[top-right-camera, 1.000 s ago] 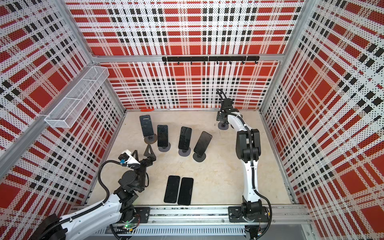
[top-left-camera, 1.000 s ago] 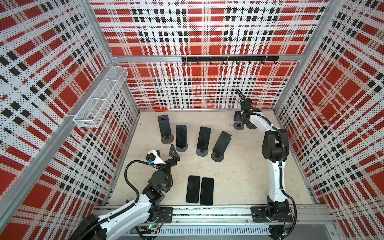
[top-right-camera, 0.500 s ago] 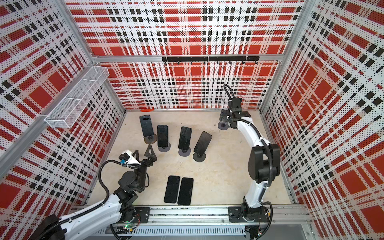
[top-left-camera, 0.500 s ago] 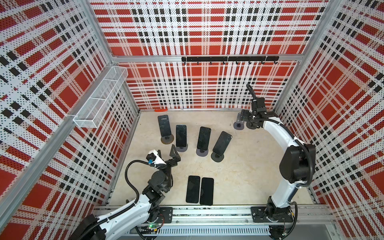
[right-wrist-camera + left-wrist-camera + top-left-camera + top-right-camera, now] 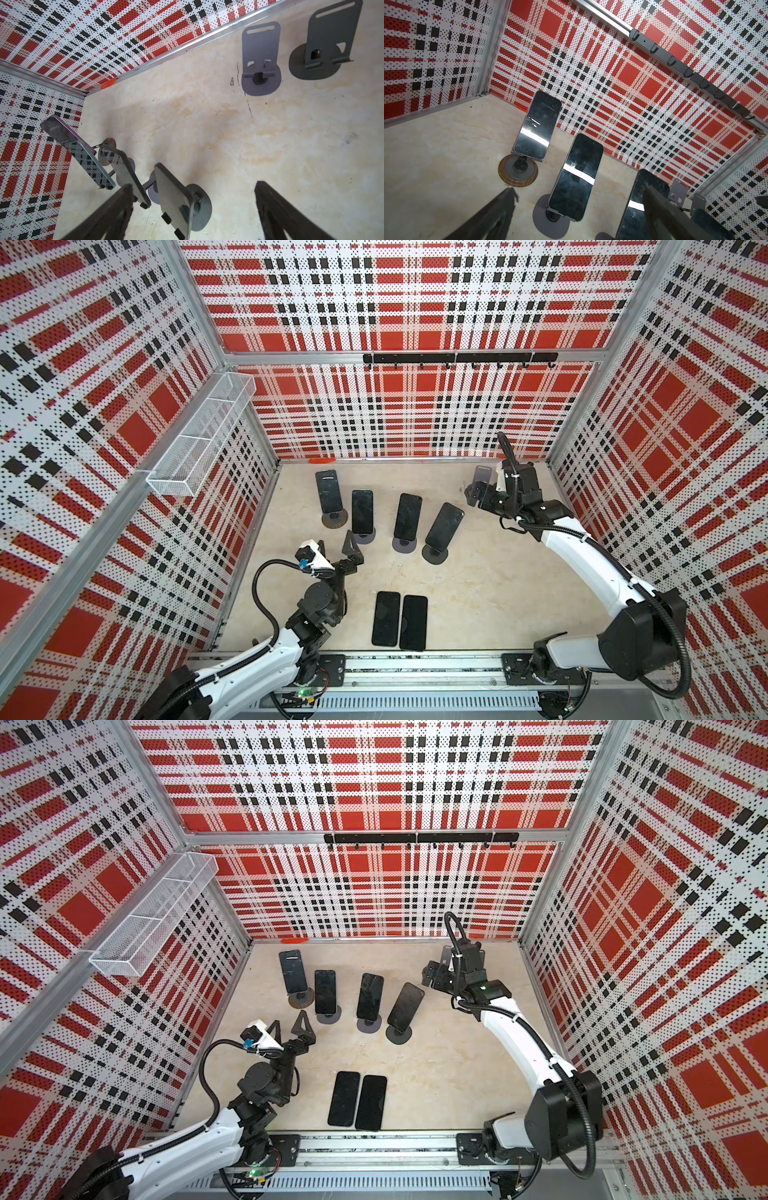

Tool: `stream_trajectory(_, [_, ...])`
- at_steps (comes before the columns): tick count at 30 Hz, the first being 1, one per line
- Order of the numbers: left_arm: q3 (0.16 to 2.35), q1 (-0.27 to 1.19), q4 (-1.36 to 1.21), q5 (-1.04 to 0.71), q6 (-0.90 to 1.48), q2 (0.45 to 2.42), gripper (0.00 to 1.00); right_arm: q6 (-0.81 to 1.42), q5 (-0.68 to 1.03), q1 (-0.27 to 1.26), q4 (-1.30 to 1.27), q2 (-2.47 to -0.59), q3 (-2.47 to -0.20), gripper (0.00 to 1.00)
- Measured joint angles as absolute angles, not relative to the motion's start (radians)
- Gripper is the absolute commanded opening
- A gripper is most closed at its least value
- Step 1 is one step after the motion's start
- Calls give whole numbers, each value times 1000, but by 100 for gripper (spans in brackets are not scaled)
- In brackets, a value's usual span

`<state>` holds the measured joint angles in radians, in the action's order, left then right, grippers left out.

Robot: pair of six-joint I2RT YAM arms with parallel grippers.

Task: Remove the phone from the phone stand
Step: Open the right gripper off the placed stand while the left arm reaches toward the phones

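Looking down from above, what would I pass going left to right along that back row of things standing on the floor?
In a top view: phone on the wood-rimmed stand → second phone → third phone → tilted fourth phone → empty grey stand.

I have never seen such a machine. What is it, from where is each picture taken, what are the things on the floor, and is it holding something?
This is a robot with a left arm and a right arm, in a booth with plaid walls. Two pictures look down from above, through twin cameras. The other two come from a camera on each wrist. On the table four phones lean on stands, and two more phones lie flat near the front. Two empty stands wait near the back wall, by the right arm. The left end effector and the right end effector are both open and hold nothing.
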<state>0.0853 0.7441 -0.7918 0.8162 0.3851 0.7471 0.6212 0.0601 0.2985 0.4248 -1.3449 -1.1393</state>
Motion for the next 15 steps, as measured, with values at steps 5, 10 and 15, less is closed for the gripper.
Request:
stream_trajectory(5, [94,747,-792,811,385,759,98,604,68,298,344,-1275,-1000,94])
stream_trajectory(10, [114,762,-790,804,364,790,98,614,75,298,327,-1265,-972,92])
stream_trajectory(15, [162,825,-780,805,324,826,98,661,71,299,366,-1260,-985,93])
